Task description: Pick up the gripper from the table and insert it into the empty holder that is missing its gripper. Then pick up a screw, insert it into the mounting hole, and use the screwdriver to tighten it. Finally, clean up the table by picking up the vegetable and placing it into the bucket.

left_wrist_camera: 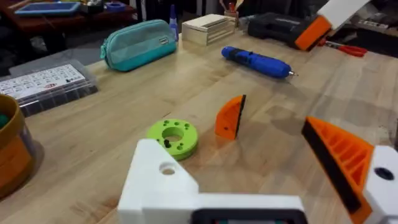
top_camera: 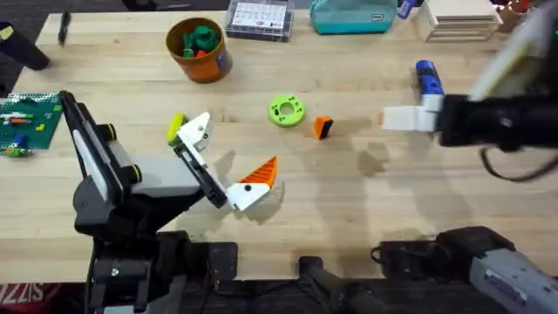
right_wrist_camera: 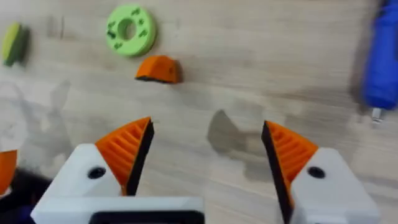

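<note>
The loose orange gripper [top_camera: 323, 127] [left_wrist_camera: 231, 117] [right_wrist_camera: 158, 68] lies on the table beside a green ring disc [top_camera: 286, 111]. My left gripper [top_camera: 228, 155] [left_wrist_camera: 249, 165] is open. Its one white holder [top_camera: 199, 129] [left_wrist_camera: 163, 180] is bare, with a mounting hole [left_wrist_camera: 166, 168], and its other carries an orange finger [left_wrist_camera: 339, 155]. My right gripper [top_camera: 403, 118] [right_wrist_camera: 205, 155] hovers open to the right of the loose piece. The blue screwdriver [top_camera: 427, 77] [left_wrist_camera: 256, 62] lies at the far right. The vegetable [top_camera: 177, 125] [right_wrist_camera: 13, 43] lies just left of the bare holder. The orange bucket [top_camera: 199, 50] stands at the back. The screw stands in the green ring disc.
A clear parts box [top_camera: 259, 17], a teal pouch [top_camera: 353, 16] and a stack of wooden blocks [top_camera: 458, 19] line the far edge. A green plate with small bricks [top_camera: 26, 122] sits at the left. Bare wood lies between the two arms.
</note>
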